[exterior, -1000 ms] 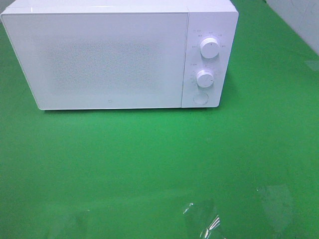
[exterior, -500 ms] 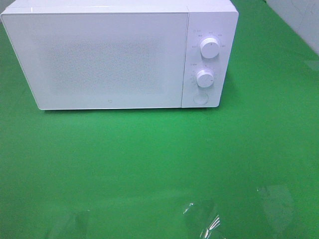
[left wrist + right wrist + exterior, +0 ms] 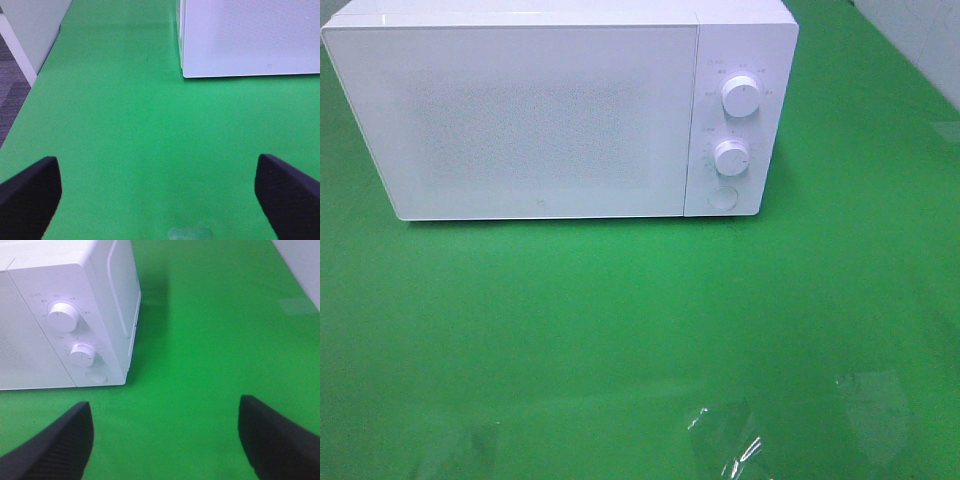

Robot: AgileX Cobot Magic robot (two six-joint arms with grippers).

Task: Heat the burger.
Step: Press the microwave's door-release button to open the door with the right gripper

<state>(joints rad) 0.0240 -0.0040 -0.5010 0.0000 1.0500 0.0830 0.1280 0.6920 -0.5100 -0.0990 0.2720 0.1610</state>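
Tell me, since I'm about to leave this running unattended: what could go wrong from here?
1. The burger shows in no view and the microwave has its door shut, so it could be started empty.
2. The round button sits just under the lower knob; the open right gripper pressing it might nudge that knob.

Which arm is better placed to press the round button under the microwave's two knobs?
Probably right. The open right gripper faces the microwave control panel, with the button in its wrist view; the open left gripper sees only the shut door at the corner away from the controls.
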